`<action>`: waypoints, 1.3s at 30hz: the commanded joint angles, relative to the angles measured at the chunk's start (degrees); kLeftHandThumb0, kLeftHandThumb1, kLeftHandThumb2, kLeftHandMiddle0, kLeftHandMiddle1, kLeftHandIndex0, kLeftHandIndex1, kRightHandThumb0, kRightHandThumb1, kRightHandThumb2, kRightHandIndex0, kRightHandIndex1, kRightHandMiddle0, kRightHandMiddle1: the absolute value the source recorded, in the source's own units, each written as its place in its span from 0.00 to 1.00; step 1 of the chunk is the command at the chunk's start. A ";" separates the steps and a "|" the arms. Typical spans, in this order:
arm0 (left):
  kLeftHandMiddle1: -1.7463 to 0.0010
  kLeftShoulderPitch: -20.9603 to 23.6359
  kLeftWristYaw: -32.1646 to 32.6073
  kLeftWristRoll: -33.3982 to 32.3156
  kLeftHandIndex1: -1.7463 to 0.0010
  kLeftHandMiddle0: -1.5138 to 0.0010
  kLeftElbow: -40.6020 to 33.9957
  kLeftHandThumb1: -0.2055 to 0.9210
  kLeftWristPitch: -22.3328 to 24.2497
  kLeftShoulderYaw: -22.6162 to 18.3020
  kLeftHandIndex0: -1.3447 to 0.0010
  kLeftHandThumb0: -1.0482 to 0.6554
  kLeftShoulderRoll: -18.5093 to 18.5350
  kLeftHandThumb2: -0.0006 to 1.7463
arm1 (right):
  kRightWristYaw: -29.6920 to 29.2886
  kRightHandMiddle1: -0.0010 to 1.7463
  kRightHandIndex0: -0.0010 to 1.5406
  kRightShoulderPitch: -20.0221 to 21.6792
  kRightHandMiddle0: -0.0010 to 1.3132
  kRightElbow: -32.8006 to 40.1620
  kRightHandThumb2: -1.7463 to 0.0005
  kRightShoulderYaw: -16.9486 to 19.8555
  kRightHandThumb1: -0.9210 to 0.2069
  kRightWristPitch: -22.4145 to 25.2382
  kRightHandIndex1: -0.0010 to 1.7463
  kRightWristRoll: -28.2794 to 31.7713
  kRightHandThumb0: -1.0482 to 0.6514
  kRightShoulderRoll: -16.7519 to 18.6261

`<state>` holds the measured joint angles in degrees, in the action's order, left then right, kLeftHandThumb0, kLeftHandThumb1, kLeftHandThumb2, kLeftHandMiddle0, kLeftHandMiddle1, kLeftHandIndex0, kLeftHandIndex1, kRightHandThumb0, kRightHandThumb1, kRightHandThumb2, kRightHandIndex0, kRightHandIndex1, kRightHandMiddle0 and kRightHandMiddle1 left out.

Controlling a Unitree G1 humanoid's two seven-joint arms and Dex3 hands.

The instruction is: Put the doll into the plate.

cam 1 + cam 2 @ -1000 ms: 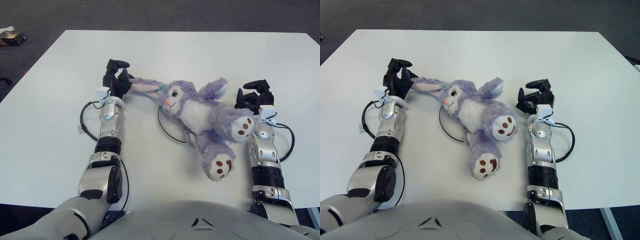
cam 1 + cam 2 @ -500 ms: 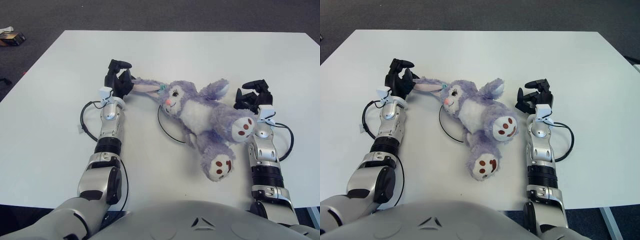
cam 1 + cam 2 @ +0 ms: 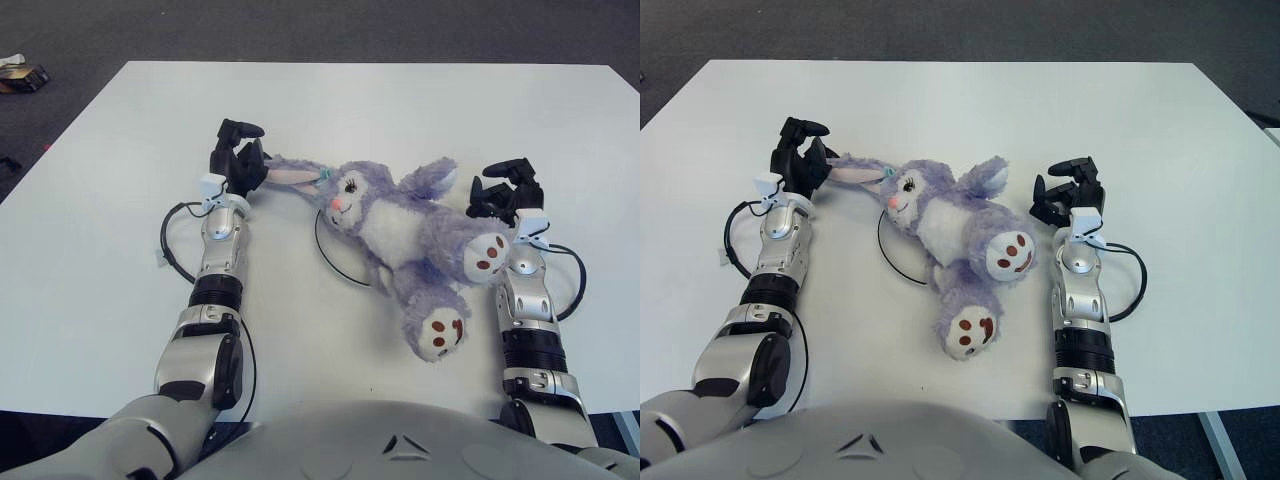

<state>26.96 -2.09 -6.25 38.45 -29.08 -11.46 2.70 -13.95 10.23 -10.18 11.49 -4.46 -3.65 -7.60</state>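
A purple and white plush bunny doll (image 3: 400,225) lies on its back across a flat plate, of which only a thin dark rim (image 3: 330,262) shows at the doll's left side. My left hand (image 3: 238,155) is at the tip of the doll's long ear, its fingers bent and touching the ear without closing on it. My right hand (image 3: 505,192) shows just right of the doll's raised foot, fingers loosely bent and holding nothing. Most of the plate is hidden under the doll.
The white table (image 3: 400,100) stretches far back and to both sides, with dark carpet beyond its edges. Black cable loops lie beside my left forearm (image 3: 170,245) and right forearm (image 3: 575,290). A small box (image 3: 25,72) lies on the floor at top left.
My left hand has stayed at the ear tip. My right hand has not moved. The doll has barely moved.
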 commanded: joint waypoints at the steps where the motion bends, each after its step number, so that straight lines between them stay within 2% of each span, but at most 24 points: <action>1: 0.00 -3.14 0.35 0.17 0.01 0.47 1.98 0.89 -0.65 0.20 0.78 0.40 -0.74 0.38 | 0.17 0.96 0.41 -0.77 0.30 -1.38 0.33 0.25 0.47 -0.81 0.92 0.43 0.61 0.43; 39: 0.00 -3.40 1.11 0.73 0.02 0.47 1.38 0.91 -0.71 0.93 0.78 0.40 -0.54 0.36 | 0.27 0.97 0.41 -0.37 0.30 -1.57 0.33 0.45 0.47 -0.69 0.91 0.43 0.61 0.33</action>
<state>26.67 -1.15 -5.75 38.02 -29.15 -10.75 2.83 -13.74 10.33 -10.39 11.66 -4.61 -3.61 -7.64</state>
